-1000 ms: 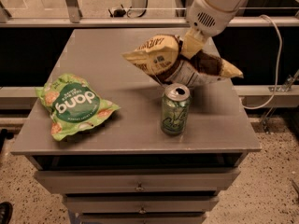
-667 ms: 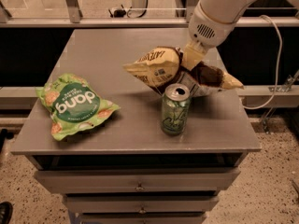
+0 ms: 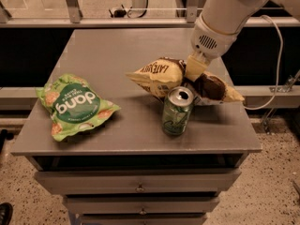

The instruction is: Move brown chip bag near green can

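Two crinkly snack bags were on view: one brown chip bag [image 3: 158, 75] with tan-yellow ends, and one bright green chip bag [image 3: 75, 106] with a dark round label. There was one small green can [image 3: 176, 114] of metal with a silver top. One flat grey surface [image 3: 117, 50] lay beneath them, with two small drawer knobs [image 3: 139, 188] below it. One white robot arm [image 3: 225, 13] ended in one hand [image 3: 192, 76], letting go of the brown bag's middle just behind the can.
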### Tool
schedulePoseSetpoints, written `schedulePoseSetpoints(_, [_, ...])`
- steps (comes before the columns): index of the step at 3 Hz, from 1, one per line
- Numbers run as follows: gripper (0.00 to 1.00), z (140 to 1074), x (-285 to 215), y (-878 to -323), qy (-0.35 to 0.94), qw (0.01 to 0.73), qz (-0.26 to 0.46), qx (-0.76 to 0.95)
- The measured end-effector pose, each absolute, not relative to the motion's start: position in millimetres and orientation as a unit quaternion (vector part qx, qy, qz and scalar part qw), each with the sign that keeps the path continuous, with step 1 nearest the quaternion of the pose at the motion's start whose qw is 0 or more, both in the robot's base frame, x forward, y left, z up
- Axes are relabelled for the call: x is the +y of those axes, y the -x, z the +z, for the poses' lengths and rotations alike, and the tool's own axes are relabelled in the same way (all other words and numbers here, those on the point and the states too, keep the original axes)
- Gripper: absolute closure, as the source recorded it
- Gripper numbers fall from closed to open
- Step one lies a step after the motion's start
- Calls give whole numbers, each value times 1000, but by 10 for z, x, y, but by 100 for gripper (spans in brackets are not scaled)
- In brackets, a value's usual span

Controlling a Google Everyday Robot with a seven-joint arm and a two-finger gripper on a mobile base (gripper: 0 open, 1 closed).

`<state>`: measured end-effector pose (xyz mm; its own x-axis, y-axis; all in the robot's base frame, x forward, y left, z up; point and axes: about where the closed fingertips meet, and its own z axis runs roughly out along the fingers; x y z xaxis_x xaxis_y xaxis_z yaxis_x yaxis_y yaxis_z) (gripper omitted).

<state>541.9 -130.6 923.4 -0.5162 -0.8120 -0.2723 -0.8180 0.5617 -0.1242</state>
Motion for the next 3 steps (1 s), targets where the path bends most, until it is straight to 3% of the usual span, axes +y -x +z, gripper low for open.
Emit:
schedulePoseSetpoints(1, [31, 9186, -1336, -5432, 462, 145, 13, 875])
schedulePoseSetpoints(2, [19, 9130, -1384, -5479, 414, 166, 34, 894])
schedulePoseSetpoints(3, [42, 9084, -1363, -5566, 373, 201, 49, 904])
